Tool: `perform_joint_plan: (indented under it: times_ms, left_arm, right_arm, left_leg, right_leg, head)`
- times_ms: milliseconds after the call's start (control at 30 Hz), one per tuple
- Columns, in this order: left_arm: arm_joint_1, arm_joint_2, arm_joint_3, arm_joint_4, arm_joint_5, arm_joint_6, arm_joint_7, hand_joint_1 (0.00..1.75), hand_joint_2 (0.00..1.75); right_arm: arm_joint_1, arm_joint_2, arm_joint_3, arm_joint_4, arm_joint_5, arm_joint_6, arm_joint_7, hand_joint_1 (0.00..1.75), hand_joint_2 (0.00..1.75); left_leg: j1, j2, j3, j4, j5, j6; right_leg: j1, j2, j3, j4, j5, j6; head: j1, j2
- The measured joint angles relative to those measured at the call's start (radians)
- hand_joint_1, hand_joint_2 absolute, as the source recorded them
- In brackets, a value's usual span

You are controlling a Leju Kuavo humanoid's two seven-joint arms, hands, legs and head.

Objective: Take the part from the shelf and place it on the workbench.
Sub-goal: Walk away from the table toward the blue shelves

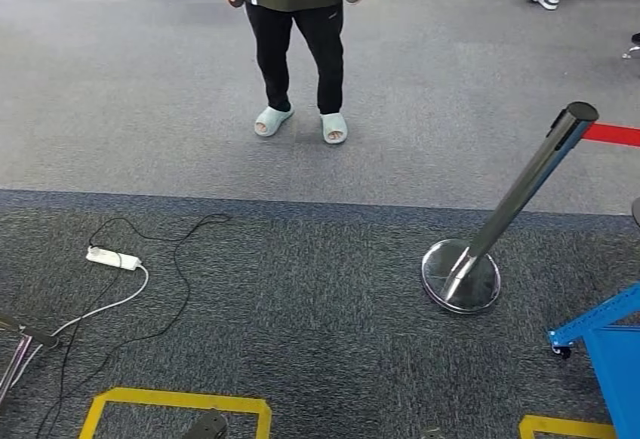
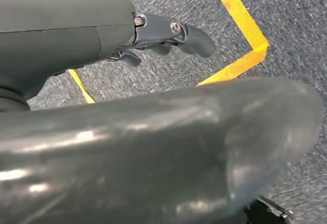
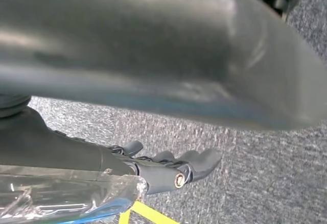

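My right hand (image 3: 169,170) hangs over the grey carpet with its dark fingers stretched nearly straight. A clear plastic-wrapped part (image 3: 65,196) with a blue edge lies along its wrist and forearm, not in its grip; the hand itself is empty. In the left wrist view my left hand (image 2: 169,35) hangs with its fingers (image 2: 196,39) extended and apart, nothing in it, above a yellow tape corner (image 2: 247,55) on the floor.
A person (image 1: 298,49) in dark clothes and pale slippers stands ahead on the carpet. To the right a chrome barrier post (image 1: 483,249) leans with a red belt (image 1: 613,135), beside a blue wheeled frame (image 1: 604,344). A white power strip (image 1: 113,258) and cables lie left; yellow floor marks (image 1: 177,404) are near.
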Motion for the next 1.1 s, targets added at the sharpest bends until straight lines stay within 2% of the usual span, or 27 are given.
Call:
perform_joint_plan:
  times_ms: [33, 67, 133, 167, 233, 267, 300, 367, 400, 433, 467, 500, 533, 567, 600, 633, 700, 733, 767, 800, 833, 867, 933, 967, 1000, 1067, 1100]
  left_arm:
    - [-0.001, 0.003, -0.001, 0.000, -0.001, -0.006, 0.000, 0.00, 0.00]
    - [-0.002, 0.007, -0.002, 0.000, -0.001, -0.009, 0.000, 0.00, 0.00]
    - [-0.003, 0.013, -0.005, 0.000, 0.003, -0.011, 0.001, 0.00, 0.00]
    - [-0.002, 0.017, -0.005, 0.000, 0.008, -0.011, 0.003, 0.00, 0.00]
    - [0.003, 0.021, -0.006, 0.000, 0.017, -0.010, 0.008, 0.00, 0.00]
    - [0.005, 0.022, -0.005, 0.000, 0.020, -0.009, 0.009, 0.00, 0.00]
    - [0.006, 0.022, -0.005, 0.000, 0.022, -0.008, 0.009, 0.00, 0.00]
    - [0.005, 0.022, -0.005, 0.000, 0.025, -0.006, 0.009, 0.00, 0.00]
    - [0.004, 0.023, -0.005, 0.000, 0.026, -0.006, 0.009, 0.00, 0.00]
    - [0.003, 0.023, -0.005, 0.000, 0.025, -0.006, 0.008, 0.00, 0.00]
    - [0.002, 0.022, -0.005, 0.000, 0.022, -0.006, 0.006, 0.00, 0.00]
    - [0.001, 0.022, -0.005, 0.000, 0.017, -0.006, 0.004, 0.00, 0.00]
    - [0.000, 0.021, -0.005, 0.000, 0.013, -0.006, 0.002, 0.00, 0.00]
    - [-0.002, 0.021, -0.005, 0.000, 0.009, -0.005, 0.002, 0.00, 0.00]
    - [-0.003, 0.021, -0.005, 0.000, 0.006, -0.005, 0.006, 0.00, 0.00]
    - [-0.003, 0.021, -0.005, 0.000, 0.003, -0.005, 0.013, 0.00, 0.00]
    - [0.001, 0.021, -0.005, 0.000, 0.000, -0.007, 0.033, 0.00, 0.00]
    - [0.004, 0.022, -0.005, 0.000, 0.000, -0.009, 0.042, 0.00, 0.00]
    - [0.006, 0.022, -0.004, 0.000, 0.002, -0.010, 0.049, 0.00, 0.00]
    - [0.006, 0.022, -0.004, 0.000, 0.003, -0.011, 0.054, 0.00, 0.00]
    - [0.005, 0.022, -0.003, 0.000, 0.003, -0.011, 0.057, 0.00, 0.00]
    - [0.005, 0.021, -0.003, 0.000, 0.003, -0.012, 0.058, 0.00, 0.00]
    - [0.004, 0.021, -0.002, 0.000, 0.003, -0.012, 0.060, 0.00, 0.00]
    - [0.004, 0.021, -0.001, 0.000, 0.003, -0.013, 0.062, 0.00, 0.00]
    - [0.003, 0.021, -0.001, 0.000, 0.002, -0.013, 0.063, 0.00, 0.00]
    - [-0.001, 0.020, 0.000, 0.000, 0.000, -0.015, 0.068, 0.00, 0.00]
    - [-0.003, 0.020, 0.000, 0.000, -0.001, -0.016, 0.070, 0.00, 0.00]
  right_arm:
    - [0.000, 0.000, 0.000, 0.000, 0.000, 0.000, 0.000, 0.00, 0.00]
    - [0.001, 0.000, 0.000, 0.000, 0.000, 0.000, 0.000, 0.00, 0.00]
    - [0.000, 0.000, 0.001, 0.000, 0.001, -0.002, 0.001, 0.00, 0.00]
    - [-0.001, 0.000, 0.001, 0.000, 0.002, -0.002, 0.002, 0.00, 0.00]
    - [-0.004, 0.000, 0.003, 0.000, 0.005, -0.003, 0.003, 0.00, 0.00]
    - [-0.002, 0.000, 0.003, 0.000, 0.006, -0.004, 0.004, 0.00, 0.00]
    - [-0.001, 0.000, 0.003, 0.000, 0.007, -0.005, 0.004, 0.00, 0.00]
    - [0.001, 0.000, 0.003, 0.000, 0.009, -0.007, 0.004, 0.00, 0.00]
    - [0.001, 0.000, 0.004, 0.000, 0.010, -0.007, 0.004, 0.00, 0.00]
    - [-0.001, 0.000, 0.004, 0.000, 0.011, -0.007, 0.004, 0.00, 0.00]
    - [-0.001, 0.000, 0.004, 0.000, 0.011, -0.007, 0.004, 0.00, 0.00]
    - [-0.001, 0.000, 0.004, 0.000, 0.012, -0.008, 0.004, 0.00, 0.00]
    - [0.001, 0.000, 0.005, 0.000, 0.013, -0.008, 0.003, 0.00, 0.00]
    - [0.004, 0.000, 0.006, 0.000, 0.014, -0.008, 0.004, 0.00, 0.00]
    - [0.006, 0.000, 0.007, 0.000, 0.015, -0.008, 0.004, 0.00, 0.00]
    - [0.007, 0.000, 0.009, 0.000, 0.016, -0.007, 0.003, 0.00, 0.00]
    - [0.002, 0.000, 0.013, 0.000, 0.018, -0.006, -0.001, 0.00, 0.00]
    - [0.000, 0.000, 0.014, 0.000, 0.018, -0.005, -0.004, 0.00, 0.00]
    - [-0.001, 0.000, 0.016, 0.000, 0.018, -0.005, -0.005, 0.00, 0.00]
    - [0.000, 0.000, 0.017, 0.000, 0.018, -0.005, -0.006, 0.00, 0.00]
    - [0.002, 0.000, 0.018, 0.000, 0.019, -0.005, -0.006, 0.00, 0.00]
    - [0.003, 0.000, 0.019, 0.000, 0.019, -0.005, -0.006, 0.00, 0.00]
    - [0.001, 0.000, 0.020, 0.000, 0.021, -0.005, -0.004, 0.00, 0.00]
    - [-0.001, 0.000, 0.020, 0.000, 0.022, -0.004, -0.001, 0.00, 0.00]
    - [-0.002, 0.001, 0.021, 0.000, 0.024, -0.004, 0.003, 0.00, 0.00]
    - [-0.001, 0.001, 0.022, 0.000, 0.028, -0.004, 0.010, 0.00, 0.00]
    - [0.000, 0.001, 0.022, 0.000, 0.029, -0.004, 0.012, 0.00, 0.00]
  left_leg:
    - [0.002, 0.008, 0.003, -0.002, 0.000, -0.006]
    - [0.004, -0.001, 0.005, -0.001, -0.005, -0.013]
    - [0.009, -0.049, -0.015, 0.048, -0.043, -0.022]
    - [0.010, -0.078, -0.040, 0.102, -0.074, -0.023]
    - [0.009, -0.102, -0.107, 0.234, -0.130, -0.022]
    - [0.009, -0.105, -0.130, 0.273, -0.135, -0.021]
    - [0.009, -0.107, -0.137, 0.277, -0.119, -0.019]
    - [0.010, -0.125, -0.099, 0.182, -0.046, -0.015]
    - [0.012, -0.153, -0.069, 0.115, -0.014, -0.012]
    - [0.015, -0.178, -0.045, 0.059, 0.005, -0.011]
    - [0.016, -0.198, -0.031, 0.025, 0.011, -0.009]
    - [0.016, -0.206, -0.026, 0.009, 0.009, -0.006]
    - [0.016, -0.197, -0.024, 0.005, 0.009, -0.001]
    - [0.015, -0.185, -0.023, 0.002, 0.012, 0.006]
    - [0.015, -0.173, -0.022, -0.001, 0.014, 0.013]
    - [0.015, -0.158, -0.020, -0.003, 0.017, 0.020]
    - [0.011, -0.127, -0.018, -0.005, 0.016, 0.028]
    - [0.009, -0.109, -0.017, -0.005, 0.015, 0.029]
    - [0.007, -0.093, -0.016, -0.005, 0.013, 0.030]
    - [0.007, -0.078, -0.015, -0.004, 0.012, 0.030]
    - [0.007, -0.064, -0.012, -0.004, 0.009, 0.028]
    - [0.007, -0.051, -0.008, -0.004, 0.006, 0.026]
    - [0.002, -0.029, 0.001, -0.002, -0.003, 0.016]
    - [-0.001, -0.020, 0.005, -0.002, -0.008, 0.011]
    - [-0.003, -0.011, 0.008, -0.002, -0.010, 0.006]
    - [-0.002, 0.003, 0.014, -0.005, -0.012, -0.004]
    - [0.001, -0.010, 0.013, 0.001, -0.020, -0.010]
  right_leg:
    - [0.001, 0.014, -0.003, -0.001, 0.002, -0.008]
    - [0.000, 0.027, -0.004, -0.003, 0.004, -0.014]
    - [-0.003, 0.053, -0.005, -0.008, 0.008, -0.026]
    - [-0.004, 0.066, -0.005, -0.009, 0.010, -0.031]
    - [-0.003, 0.096, -0.007, -0.009, 0.011, -0.036]
    - [-0.002, 0.112, -0.008, -0.009, 0.011, -0.037]
    - [-0.002, 0.129, -0.007, -0.009, 0.012, -0.037]
    - [-0.003, 0.162, -0.006, -0.009, 0.015, -0.033]
    - [-0.003, 0.177, -0.007, -0.007, 0.016, -0.029]
    - [-0.002, 0.191, -0.010, -0.005, 0.018, -0.025]
    - [-0.003, 0.203, -0.015, -0.005, 0.020, -0.019]
    - [-0.004, 0.215, -0.019, -0.007, 0.022, -0.012]
    - [-0.006, 0.226, -0.025, -0.010, 0.026, -0.005]
    - [-0.008, 0.224, -0.029, -0.012, 0.028, 0.001]
    - [-0.007, 0.203, -0.036, -0.002, 0.021, 0.005]
    - [-0.006, 0.172, -0.052, 0.028, 0.003, 0.009]
    - [-0.005, 0.103, -0.107, 0.145, -0.060, 0.014]
    - [-0.005, 0.087, -0.139, 0.212, -0.089, 0.017]
    - [-0.006, 0.080, -0.160, 0.258, -0.104, 0.019]
    - [-0.006, 0.077, -0.163, 0.270, -0.100, 0.020]
    - [-0.006, 0.072, -0.145, 0.241, -0.079, 0.021]
    - [-0.005, 0.059, -0.108, 0.180, -0.048, 0.020]
    - [-0.001, 0.011, -0.033, 0.051, -0.006, 0.013]
    - [0.001, -0.003, -0.013, 0.015, 0.001, 0.006]
    - [0.003, -0.006, -0.006, 0.002, 0.001, -0.001]
    - [0.004, 0.020, -0.008, 0.000, 0.004, -0.017]
    - [0.003, 0.032, -0.009, -0.003, 0.006, -0.023]
  head:
    - [0.000, 0.000]
    - [-0.001, 0.000]
    - [-0.004, 0.000]
    - [-0.006, 0.000]
    - [-0.008, 0.000]
    - [-0.008, 0.000]
    - [-0.008, 0.000]
    - [-0.008, 0.000]
    - [-0.008, 0.000]
    - [-0.008, 0.000]
    - [-0.008, 0.000]
    - [-0.008, 0.000]
    - [-0.008, 0.000]
    - [-0.008, 0.000]
    - [-0.006, 0.000]
    - [-0.003, 0.000]
    - [0.000, 0.000]
    - [0.001, 0.000]
    - [0.000, 0.000]
    - [0.001, 0.000]
    - [0.001, 0.000]
    - [0.001, 0.000]
    - [0.000, 0.000]
    - [-0.001, 0.000]
    - [-0.003, 0.000]
    - [-0.005, 0.000]
    - [-0.005, 0.000]
